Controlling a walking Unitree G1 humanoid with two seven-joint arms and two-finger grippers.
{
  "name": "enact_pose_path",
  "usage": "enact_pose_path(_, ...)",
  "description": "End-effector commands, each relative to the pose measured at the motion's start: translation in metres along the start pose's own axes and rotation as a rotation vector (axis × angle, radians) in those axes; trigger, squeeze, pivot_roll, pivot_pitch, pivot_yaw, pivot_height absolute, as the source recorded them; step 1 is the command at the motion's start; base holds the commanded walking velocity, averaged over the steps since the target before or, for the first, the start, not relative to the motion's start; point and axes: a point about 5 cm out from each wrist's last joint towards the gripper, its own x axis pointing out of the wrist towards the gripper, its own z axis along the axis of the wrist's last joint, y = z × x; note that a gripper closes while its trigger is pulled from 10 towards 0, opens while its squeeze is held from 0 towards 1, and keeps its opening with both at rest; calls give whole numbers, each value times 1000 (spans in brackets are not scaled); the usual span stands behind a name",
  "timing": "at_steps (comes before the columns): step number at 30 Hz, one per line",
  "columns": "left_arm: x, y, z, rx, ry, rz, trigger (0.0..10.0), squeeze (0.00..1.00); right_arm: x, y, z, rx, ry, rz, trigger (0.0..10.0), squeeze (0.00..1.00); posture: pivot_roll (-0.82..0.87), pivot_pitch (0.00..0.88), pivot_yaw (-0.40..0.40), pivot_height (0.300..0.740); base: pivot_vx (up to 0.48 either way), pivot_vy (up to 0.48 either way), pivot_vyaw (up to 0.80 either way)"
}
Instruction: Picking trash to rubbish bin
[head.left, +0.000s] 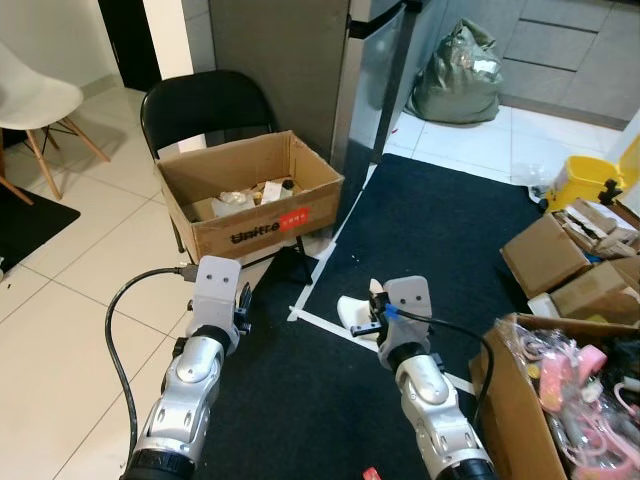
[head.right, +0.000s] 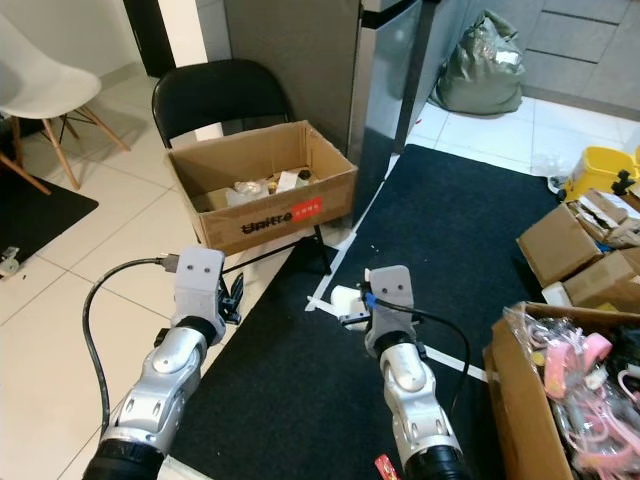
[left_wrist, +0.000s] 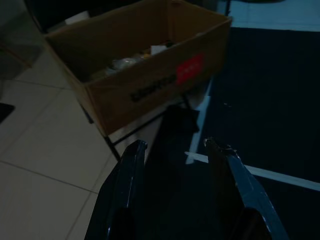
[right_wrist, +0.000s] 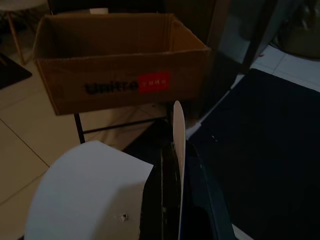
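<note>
The right gripper (head.left: 372, 312) pinches a bent, thin white sheet above the black mat (head.left: 440, 230), short of the cardboard box (head.left: 250, 195) on a chair (head.left: 205, 105); the left gripper (left_wrist: 175, 150) hangs open, empty.

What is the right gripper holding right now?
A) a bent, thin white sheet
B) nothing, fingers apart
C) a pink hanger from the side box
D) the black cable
A. The right gripper has its fingers closed on the bent, thin white sheet, which also shows white at the gripper's tip in the left eye view, short of the cardboard box on the chair.
</note>
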Motion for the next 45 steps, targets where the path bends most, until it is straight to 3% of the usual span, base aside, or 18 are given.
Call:
enact_pose_path(1,-1,-1,-2,6,3,-7,10000,82,-3,-4,-6,1,20,-14,10000,0,-13,94,1,740,375,0,0)
enact_pose_path(35,-3,-2,-1,-1,-5,0,10000,78,0,1,-4,10,15,17,10000,0,-4,96,-14,740,374,0,0)
enact_pose_path(45,-3,-1,-1,0,-9,2,10000,82,3,2,-2,-25,9,30,10000,0,-2,79,-22,740,376,0,0)
